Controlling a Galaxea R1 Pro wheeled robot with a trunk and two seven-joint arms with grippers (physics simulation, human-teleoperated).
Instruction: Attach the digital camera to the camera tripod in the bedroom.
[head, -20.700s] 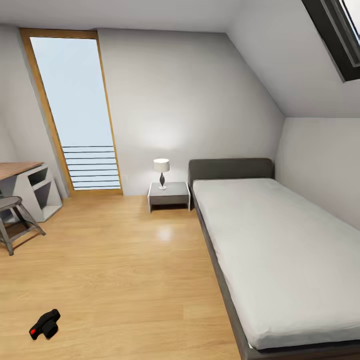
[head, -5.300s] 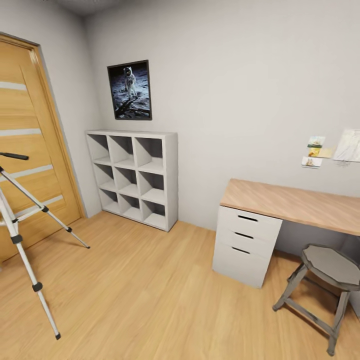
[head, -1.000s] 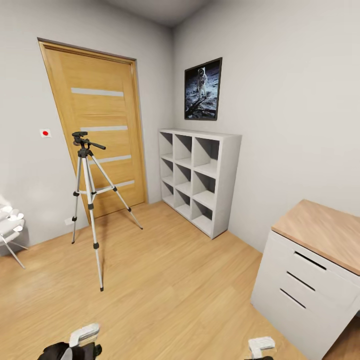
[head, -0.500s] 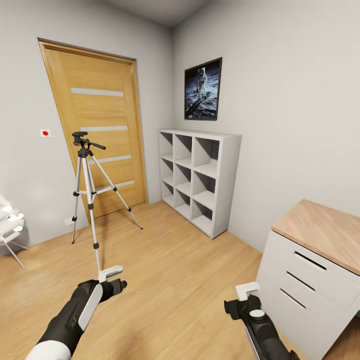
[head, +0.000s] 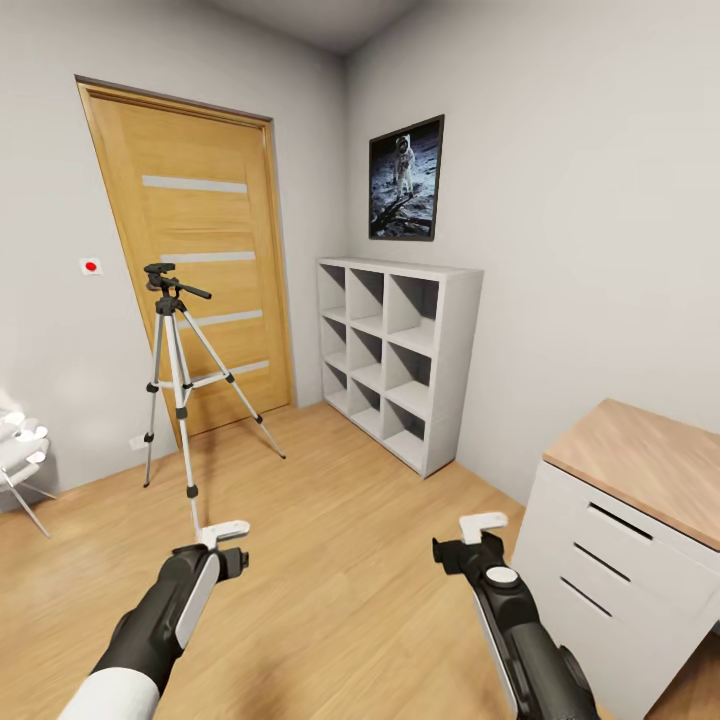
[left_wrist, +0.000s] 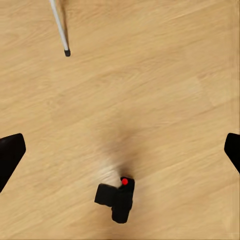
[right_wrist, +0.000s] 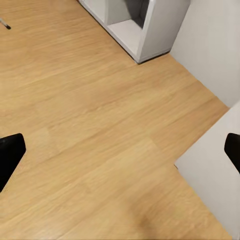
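The camera tripod (head: 176, 377) stands on the plank floor in front of the wooden door (head: 203, 272), its black head and pan handle (head: 168, 278) at the top. The digital camera (left_wrist: 116, 199), black with a red spot, lies on the floor in the left wrist view, straight under my open left gripper (left_wrist: 120, 155) and well below it. One tripod foot (left_wrist: 66, 51) shows farther off in that view. In the head view my left gripper (head: 228, 540) hangs near the tripod's front leg. My right gripper (head: 478, 530) is open over bare floor, holding nothing.
A white cube shelf (head: 400, 360) stands against the far wall under the astronaut picture (head: 406, 180). A desk with white drawers (head: 610, 560) is close on my right, next to the right arm. A white folding frame (head: 18, 455) stands at the left edge.
Over the last second both arms came up from the bottom edge and reached forward over the floor. Before that the whole view swung from the bed side to the door side.
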